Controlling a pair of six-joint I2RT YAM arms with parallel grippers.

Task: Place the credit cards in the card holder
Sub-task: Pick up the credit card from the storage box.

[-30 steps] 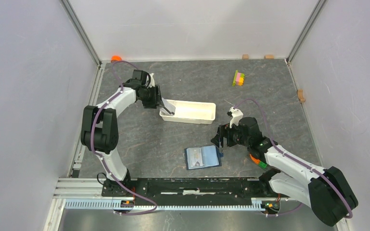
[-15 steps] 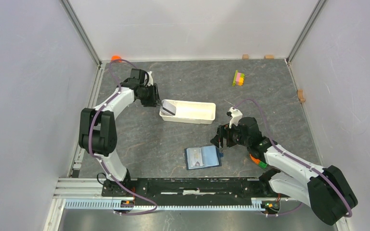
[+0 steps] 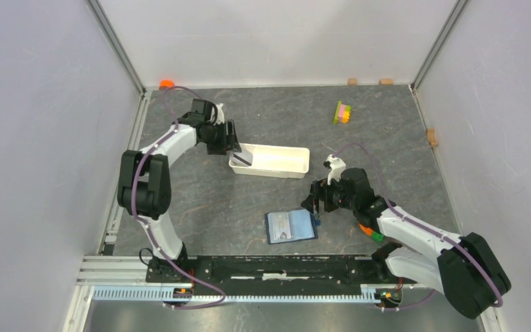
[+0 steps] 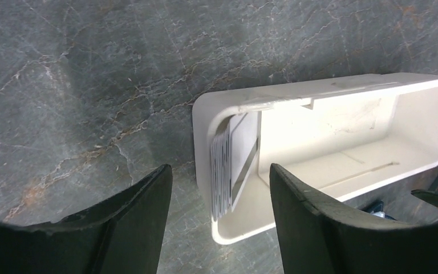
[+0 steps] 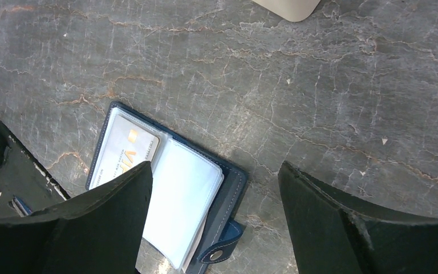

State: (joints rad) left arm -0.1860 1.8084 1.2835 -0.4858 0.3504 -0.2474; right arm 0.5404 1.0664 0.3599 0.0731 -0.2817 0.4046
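Several grey credit cards (image 4: 228, 165) stand on edge, stacked against the left end wall of a long white tray (image 4: 342, 88); in the top view the cards (image 3: 243, 158) show at that tray's left end. My left gripper (image 3: 234, 136) is open and empty, hovering over the tray's left end, its jaws either side of the stack. The navy card holder (image 3: 290, 226) lies open on the table, with one card in its left pocket (image 5: 124, 155). My right gripper (image 3: 314, 205) is open and empty just above the holder's right edge (image 5: 236, 188).
A yellow-pink-green block stack (image 3: 343, 112) sits at the back right. Small wooden blocks (image 3: 431, 137) lie along the back and right walls, an orange object (image 3: 166, 84) in the back left corner. A black rail (image 3: 269, 266) runs along the near edge.
My left gripper has opened wider above the tray's left end. The right arm has hardly moved.
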